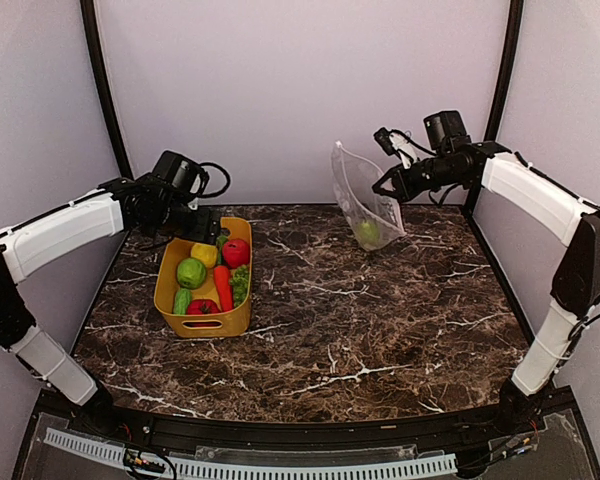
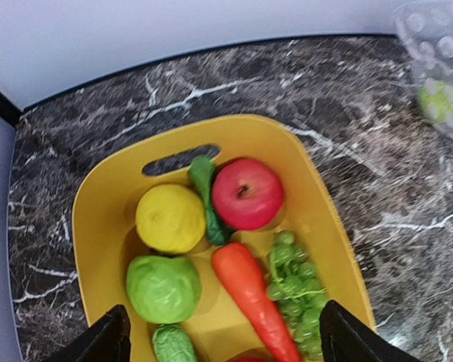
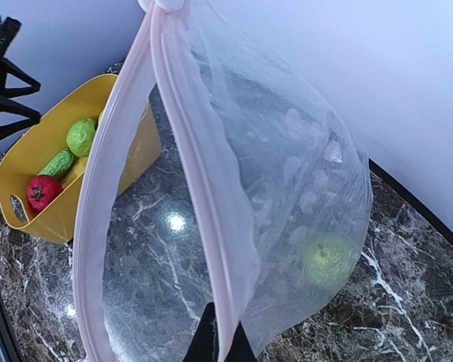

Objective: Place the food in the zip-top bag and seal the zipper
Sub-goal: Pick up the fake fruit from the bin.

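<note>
The basket (image 2: 98,219) is yellow, the apple (image 2: 247,193) red, the carrot (image 2: 253,298) orange. The clear bag (image 3: 287,166), its zipper (image 3: 204,181) pale pink, seems faintly spotted. The table (image 1: 360,310) is dark brown, white-veined.

My right claw (image 1: 388,187) pinches the zip-top bag (image 1: 363,195) by its rim. The bag hangs clear and crinkly with its mouth gaping. The zipper (image 3: 200,188), a whitish-pink strip, runs unsealed around that mouth. One green round fruit (image 3: 328,260) lies at the bag's bottom.

The other food sits packed in the yellow basket (image 2: 87,226):
- lemon (image 2: 170,218)
- red apple (image 2: 247,193)
- green ball (image 2: 163,288)
- carrot (image 2: 253,298)
- grapes (image 2: 293,290)
- cucumber (image 2: 172,345)
- dark leafy piece (image 2: 204,185)
- tomato (image 1: 203,307)
</note>
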Controlling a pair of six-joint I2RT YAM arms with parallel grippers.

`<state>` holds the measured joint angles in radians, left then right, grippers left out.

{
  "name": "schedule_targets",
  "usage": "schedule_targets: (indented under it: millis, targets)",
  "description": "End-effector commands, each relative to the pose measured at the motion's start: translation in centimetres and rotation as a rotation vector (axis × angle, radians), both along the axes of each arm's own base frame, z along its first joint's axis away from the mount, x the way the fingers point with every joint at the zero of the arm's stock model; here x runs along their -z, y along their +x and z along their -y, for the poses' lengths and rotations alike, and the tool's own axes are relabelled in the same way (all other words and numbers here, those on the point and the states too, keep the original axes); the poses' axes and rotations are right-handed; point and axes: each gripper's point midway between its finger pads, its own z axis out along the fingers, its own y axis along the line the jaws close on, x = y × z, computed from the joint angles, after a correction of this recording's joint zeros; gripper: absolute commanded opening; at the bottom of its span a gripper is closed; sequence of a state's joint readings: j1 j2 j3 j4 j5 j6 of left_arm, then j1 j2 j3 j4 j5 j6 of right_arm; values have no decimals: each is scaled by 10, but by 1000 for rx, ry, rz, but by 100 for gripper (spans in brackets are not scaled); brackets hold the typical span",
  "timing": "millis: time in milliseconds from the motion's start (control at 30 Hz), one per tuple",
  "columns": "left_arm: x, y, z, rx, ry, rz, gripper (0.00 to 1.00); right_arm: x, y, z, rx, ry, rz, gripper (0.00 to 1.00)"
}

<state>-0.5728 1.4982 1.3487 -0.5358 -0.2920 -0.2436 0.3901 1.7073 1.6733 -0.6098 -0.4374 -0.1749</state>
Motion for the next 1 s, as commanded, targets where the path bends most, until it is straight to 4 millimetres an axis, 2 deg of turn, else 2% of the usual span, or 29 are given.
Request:
schedule_targets:
  millis: [0,67,167,500,733,967]
  targets:
    - [59,-21,-40,-10,140,-233,83,14,-14,-14,-115,26,-41,0]
    - [71,-22,-45,-20,139,-278,79,17,-18,-16,-137,27,-44,0]
    - [81,-19,-51,-27,134,-320,79,19,-24,-17,-166,29,-49,0]
    - [116,-4,-56,-11,259,-485,87,30,-41,-20,-215,42,-70,0]
    - [123,4,-79,-73,403,-487,85,30,-50,-25,-235,50,-67,0]
    - [137,13,-83,-100,440,-472,85,31,-57,-30,-248,45,-65,0]
